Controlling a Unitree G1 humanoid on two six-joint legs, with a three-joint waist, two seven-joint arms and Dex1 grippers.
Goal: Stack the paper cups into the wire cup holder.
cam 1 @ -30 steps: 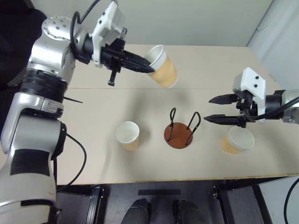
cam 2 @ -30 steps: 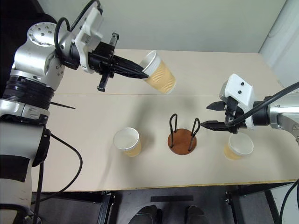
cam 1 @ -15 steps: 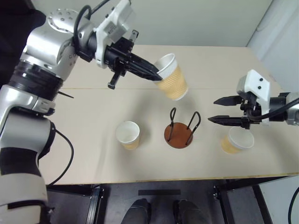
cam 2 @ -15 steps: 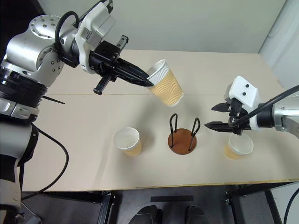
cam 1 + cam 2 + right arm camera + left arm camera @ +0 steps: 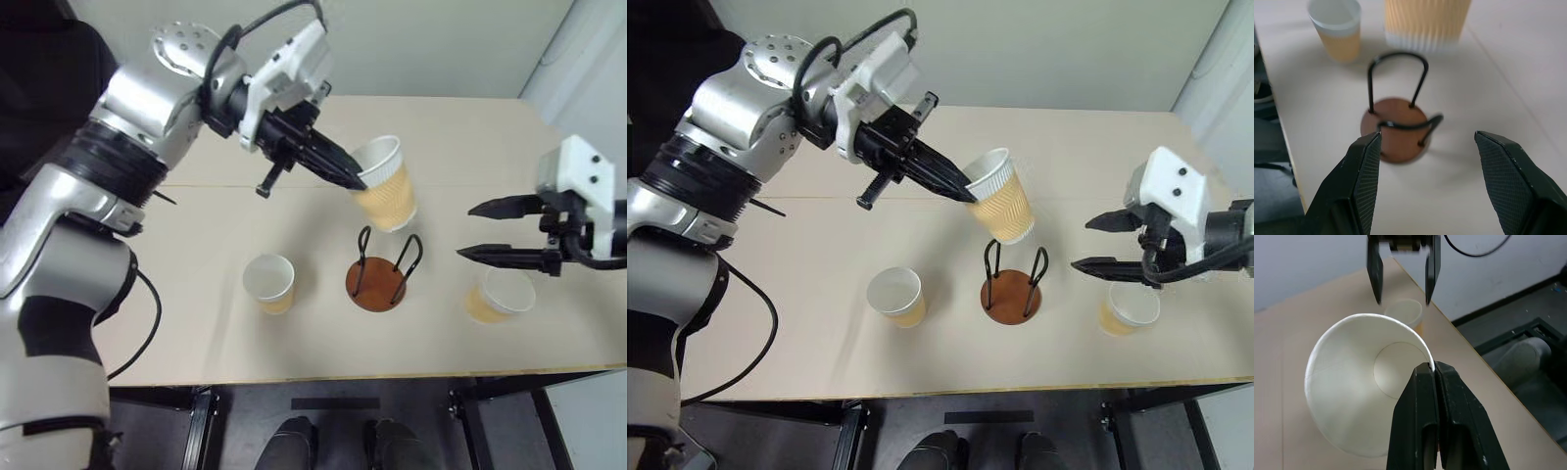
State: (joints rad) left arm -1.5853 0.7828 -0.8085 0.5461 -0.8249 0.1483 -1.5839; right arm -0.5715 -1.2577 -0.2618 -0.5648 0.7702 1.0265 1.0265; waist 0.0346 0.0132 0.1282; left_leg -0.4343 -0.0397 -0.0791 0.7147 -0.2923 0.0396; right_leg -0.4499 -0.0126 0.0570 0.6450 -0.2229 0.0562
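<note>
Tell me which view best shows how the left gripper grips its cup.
Left wrist view: the left gripper is shut on the rim of the paper cup, one finger inside, one outside. Both eye views show the pinch side-on, cup tilted above the wire cup holder. Right wrist view gives its ribbed wall.

The right pincer [image 5: 477, 231] crosses the rim of the paper cup [image 5: 500, 297] on the desk [image 5: 196, 343] beneath it. In the right wrist view the held cup [image 5: 1426, 24] is blurred and cut off above its lower body (rim unseen). The left pincer [image 5: 1432, 369] covers part of that cup's near wall.
</note>
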